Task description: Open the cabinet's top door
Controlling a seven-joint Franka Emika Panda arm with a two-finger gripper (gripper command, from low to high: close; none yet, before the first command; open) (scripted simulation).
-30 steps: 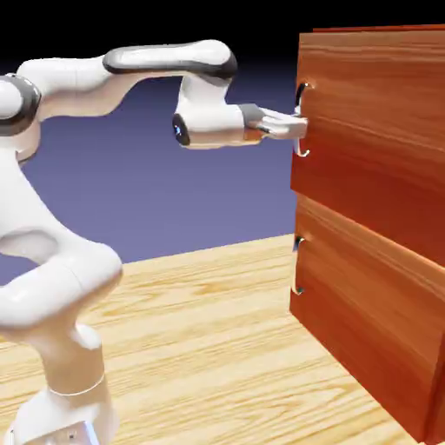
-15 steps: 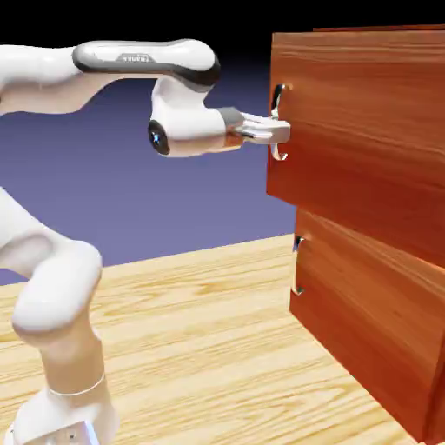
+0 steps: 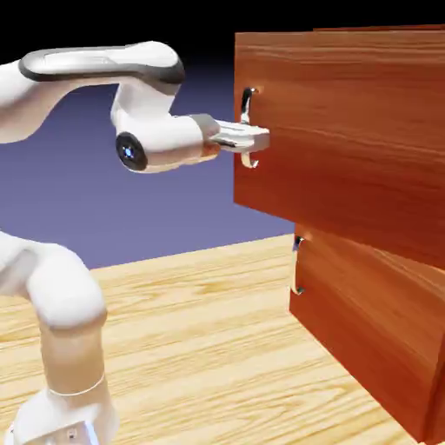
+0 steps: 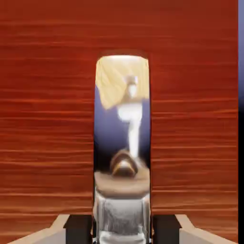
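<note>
The reddish-brown cabinet (image 3: 374, 287) stands at the exterior view's right. Its top door (image 3: 348, 130) juts well out to the left past the lower panel (image 3: 374, 330). My gripper (image 3: 252, 136) is shut on the top door's curved silver handle (image 3: 249, 96), at about its middle. In the hand view the mirror-like handle (image 4: 122, 133) fills the centre between my finger tips (image 4: 78, 228), with the door's wood (image 4: 47, 119) behind it. The lower panel's small handle (image 3: 298, 265) is untouched.
A light wooden table (image 3: 191, 348) runs under the arm and up to the cabinet. The white arm (image 3: 69, 96) spans the exterior view's left side, its base at the lower left.
My gripper has pulled leftward with the handle in its grip. The top door has come out steadily from the cabinet's front, further in each frame. The lower panel has not moved.
</note>
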